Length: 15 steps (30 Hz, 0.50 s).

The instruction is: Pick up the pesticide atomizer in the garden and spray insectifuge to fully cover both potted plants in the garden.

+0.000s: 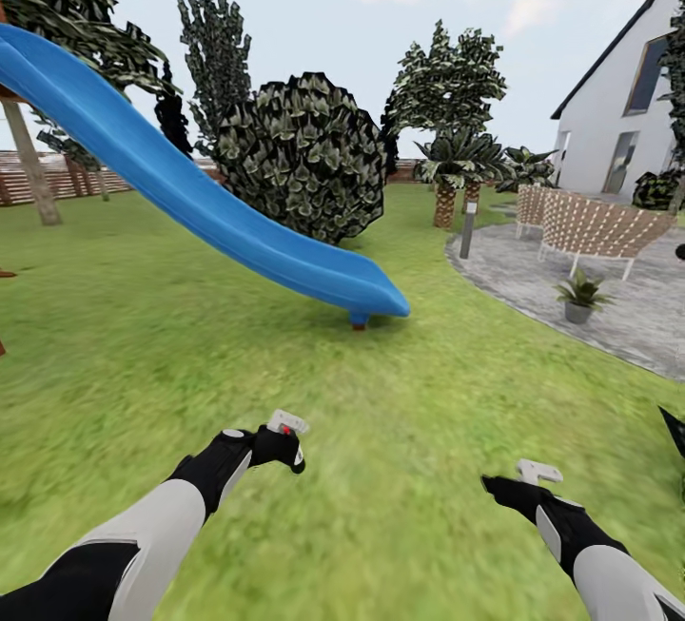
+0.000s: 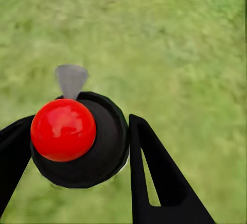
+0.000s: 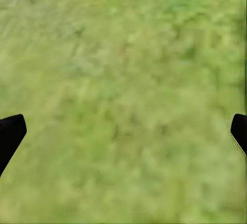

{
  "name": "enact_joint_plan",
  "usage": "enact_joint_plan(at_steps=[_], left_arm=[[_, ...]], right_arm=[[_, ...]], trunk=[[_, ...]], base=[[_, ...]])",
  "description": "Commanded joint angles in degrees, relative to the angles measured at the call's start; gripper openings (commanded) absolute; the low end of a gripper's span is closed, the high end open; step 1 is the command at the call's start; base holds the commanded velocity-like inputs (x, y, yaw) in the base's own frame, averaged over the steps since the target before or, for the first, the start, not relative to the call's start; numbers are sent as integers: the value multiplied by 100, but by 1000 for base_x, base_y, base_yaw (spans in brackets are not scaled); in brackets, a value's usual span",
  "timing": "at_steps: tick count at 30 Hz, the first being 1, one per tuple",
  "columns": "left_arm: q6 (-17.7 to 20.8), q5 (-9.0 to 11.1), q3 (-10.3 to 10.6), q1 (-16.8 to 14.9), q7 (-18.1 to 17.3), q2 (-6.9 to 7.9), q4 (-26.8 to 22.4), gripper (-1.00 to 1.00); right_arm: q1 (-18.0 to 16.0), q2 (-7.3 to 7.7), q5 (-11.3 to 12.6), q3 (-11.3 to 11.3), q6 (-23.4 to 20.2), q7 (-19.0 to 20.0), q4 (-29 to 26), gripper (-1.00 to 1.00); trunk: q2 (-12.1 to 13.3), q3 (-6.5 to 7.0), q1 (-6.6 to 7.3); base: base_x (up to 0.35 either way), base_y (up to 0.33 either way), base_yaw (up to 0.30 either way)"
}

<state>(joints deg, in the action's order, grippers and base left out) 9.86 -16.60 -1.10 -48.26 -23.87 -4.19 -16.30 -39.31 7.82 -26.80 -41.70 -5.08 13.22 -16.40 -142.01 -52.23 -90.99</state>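
We judge the pickup done and the carry under way: our left end effector (image 2: 82,147) is clamped on the pesticide atomizer (image 2: 77,139), whose dark nozzle head with its red dot sits between the two dark fingers (image 2: 154,183) in the left wrist view, over blurred lawn (image 1: 190,336). In the head view the same end effector is held low over the grass with only a bit of the atomizer's red showing at it. Our right end effector (image 3: 123,131) holds nothing, its fingers wide apart above the grass. One potted plant (image 1: 580,298) stands on the grey patio (image 1: 533,279) ahead to our right, well apart from us, near a woven chair (image 1: 595,226); the blue slide (image 1: 190,193) lies ahead on the left. The next move, as we read it, calls for driving right toward the patio and aiming the nozzle at the leaves. We can read no label, brand or writing.
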Motion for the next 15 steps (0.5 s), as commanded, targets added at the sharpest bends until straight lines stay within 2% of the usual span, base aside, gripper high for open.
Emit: enact_joint_plan(at_steps=[1,15], left_arm=[[42,-10,-13,1,-21,1,-15,-100],[42,-10,-13,-1,-21,0,-17,-100]], right_arm=[[-6,-6,-43,-50,-28,41,-12,100],[-6,-1,-44,-51,-28,41,-12,100]], trunk=[[-2,-6,-2],[-2,-6,-2]], base=[[336,113,-274],[337,113,-274]])
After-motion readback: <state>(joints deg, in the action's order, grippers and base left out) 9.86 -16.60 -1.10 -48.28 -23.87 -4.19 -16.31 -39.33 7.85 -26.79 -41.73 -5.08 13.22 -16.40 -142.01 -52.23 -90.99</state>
